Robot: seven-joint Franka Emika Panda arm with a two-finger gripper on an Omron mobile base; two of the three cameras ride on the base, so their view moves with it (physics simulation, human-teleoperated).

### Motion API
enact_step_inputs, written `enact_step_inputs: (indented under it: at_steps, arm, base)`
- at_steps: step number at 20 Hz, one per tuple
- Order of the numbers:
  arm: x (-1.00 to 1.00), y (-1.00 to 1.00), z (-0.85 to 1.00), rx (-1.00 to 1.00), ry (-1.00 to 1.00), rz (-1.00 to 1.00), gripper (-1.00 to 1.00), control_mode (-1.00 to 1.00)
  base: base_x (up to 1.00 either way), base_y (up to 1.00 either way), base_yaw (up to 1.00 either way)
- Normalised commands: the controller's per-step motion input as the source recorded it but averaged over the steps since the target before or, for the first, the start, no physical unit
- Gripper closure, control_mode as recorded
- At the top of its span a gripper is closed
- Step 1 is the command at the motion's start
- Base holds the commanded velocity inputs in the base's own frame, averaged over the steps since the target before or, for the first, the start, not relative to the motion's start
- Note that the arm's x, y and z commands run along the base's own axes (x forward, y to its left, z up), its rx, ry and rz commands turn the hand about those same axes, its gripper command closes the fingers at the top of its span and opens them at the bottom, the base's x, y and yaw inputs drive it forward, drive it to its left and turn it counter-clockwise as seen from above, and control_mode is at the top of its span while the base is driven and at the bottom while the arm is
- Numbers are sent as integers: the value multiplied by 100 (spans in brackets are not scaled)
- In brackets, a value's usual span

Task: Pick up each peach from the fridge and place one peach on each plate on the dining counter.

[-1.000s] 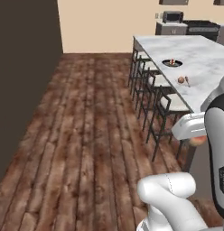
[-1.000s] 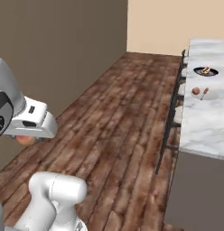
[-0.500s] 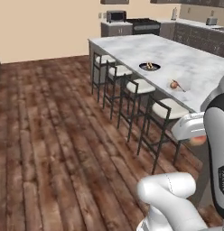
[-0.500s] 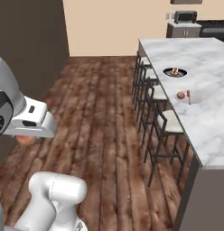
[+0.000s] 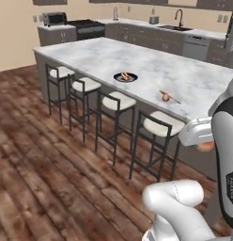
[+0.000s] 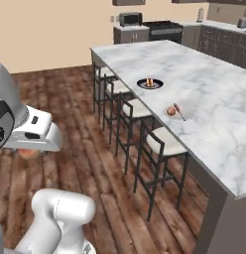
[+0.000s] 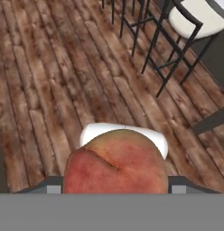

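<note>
- gripper [image 7: 114, 191] clamped on a peach [image 7: 116, 162], carried low over the wood floor beside the stools [image 5: 158, 123]; well apart from the dining counter [image 5: 137, 59]
- black plate [image 5: 125, 77] holding something orange, seemingly a hot dog in a bun; likely no placement done yet
- second plate [image 6: 177, 112] pale, with a small reddish item; unclear what
- left, by judgement: setting the carried peach on its plate, then bringing a peach for the other plate

The dining counter [image 6: 194, 74] runs along the right, with four stools [image 6: 162, 141] tucked at its near side. On its marble top sits a black plate [image 6: 149, 84], and nearer, a skewer [image 6: 170, 111] on a pale plate [image 6: 187, 115].
</note>
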Motion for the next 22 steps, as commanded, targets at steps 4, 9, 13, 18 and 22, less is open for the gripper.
enact_step_inputs:
  at_steps: [4,9,13,18,22]
  arm:
    - [0,0,0,0,0,0,100,100]
    - [0,0,0,0,0,0,100,100]
    - [0,0,0,0,0,0,100,100]
    - [0,0,0,0,0,0,100,100]
    - [0,0,0,0,0,0,100,100]
  base:
    - [100,74,-56]
    - [100,68,-46]
    - [100,78,-43]
    - [100,98,-50]
    - [100,100,-48]
